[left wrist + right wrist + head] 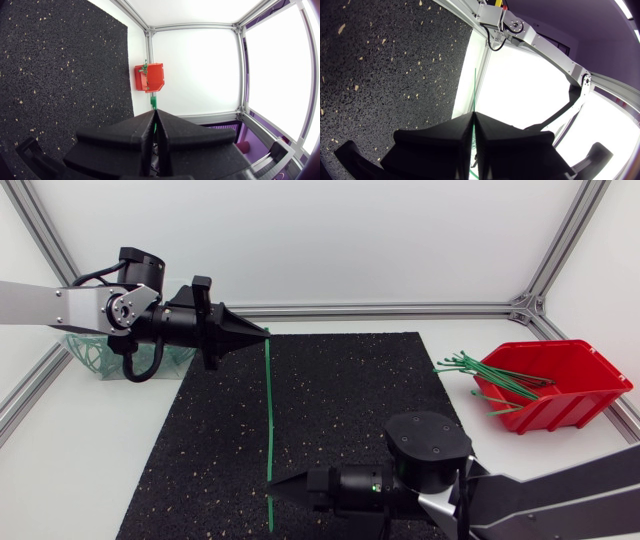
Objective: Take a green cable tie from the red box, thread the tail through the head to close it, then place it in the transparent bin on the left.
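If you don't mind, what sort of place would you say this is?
Most likely a robotics lab test cell: a white table enclosed by aluminium framing, a black speckled mat as work surface, and a red box of green cable ties.

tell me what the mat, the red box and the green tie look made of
Mat: probably bonded rubber crumb, with a matte black, grainy surface and pale flecks.
Red box: moulded plastic, going by its smooth walls with a slight sheen and uniform colour.
Green cable tie: thin flexible plastic, possibly nylon. It is a narrow, evenly coloured strip.
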Robot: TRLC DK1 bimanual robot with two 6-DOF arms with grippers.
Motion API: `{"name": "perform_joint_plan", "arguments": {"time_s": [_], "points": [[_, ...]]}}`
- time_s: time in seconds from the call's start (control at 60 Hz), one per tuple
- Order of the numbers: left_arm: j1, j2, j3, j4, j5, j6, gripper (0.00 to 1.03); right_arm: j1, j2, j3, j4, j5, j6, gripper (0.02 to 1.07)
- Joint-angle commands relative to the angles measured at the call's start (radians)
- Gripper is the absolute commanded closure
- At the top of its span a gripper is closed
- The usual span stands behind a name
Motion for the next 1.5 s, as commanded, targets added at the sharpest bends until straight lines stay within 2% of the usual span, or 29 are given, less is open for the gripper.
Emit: {"name": "perform_joint_plan", "arguments": {"time_s": [0.0,0.433,0.65,0.783,0.983,1.05,1.067,1.167,1.25,1.483], "points": [[-0.003,0.008,0.004,-0.011,0.015,0.024,1.0,-0.002,0.014,0.024,0.009,0.004,0.031,1.01],[-0.012,-0.038,-0.038,-0.011,0.01,0.091,1.0,0.043,0.0,0.105,-0.018,0.156,0.439,1.01],[-0.046,-0.069,-0.071,-0.007,-0.004,0.123,1.0,0.055,-0.044,0.114,-0.124,0.231,0.663,1.01],[-0.072,-0.113,-0.104,-0.002,-0.028,0.152,1.0,0.069,-0.116,0.13,-0.285,0.262,0.793,1.01],[-0.086,-0.17,-0.146,0.006,-0.054,0.179,1.0,0.076,-0.198,0.246,-0.661,0.266,1.037,1.01],[-0.1,-0.19,-0.163,0.006,-0.073,0.186,1.0,0.072,-0.198,0.32,-0.842,0.251,1.129,1.01],[-0.104,-0.199,-0.168,0.006,-0.076,0.189,1.0,0.07,-0.198,0.348,-0.911,0.237,1.165,1.01],[-0.127,-0.222,-0.189,0.02,-0.104,0.195,1.0,0.049,-0.216,0.412,-1.069,0.156,1.257,1.01],[-0.137,-0.241,-0.205,0.033,-0.113,0.195,1.0,0.03,-0.238,0.447,-1.158,0.069,1.361,1.01],[-0.163,-0.303,-0.252,0.061,-0.162,0.2,1.0,0.007,-0.317,0.509,-1.361,-0.079,1.522,1.01]]}}
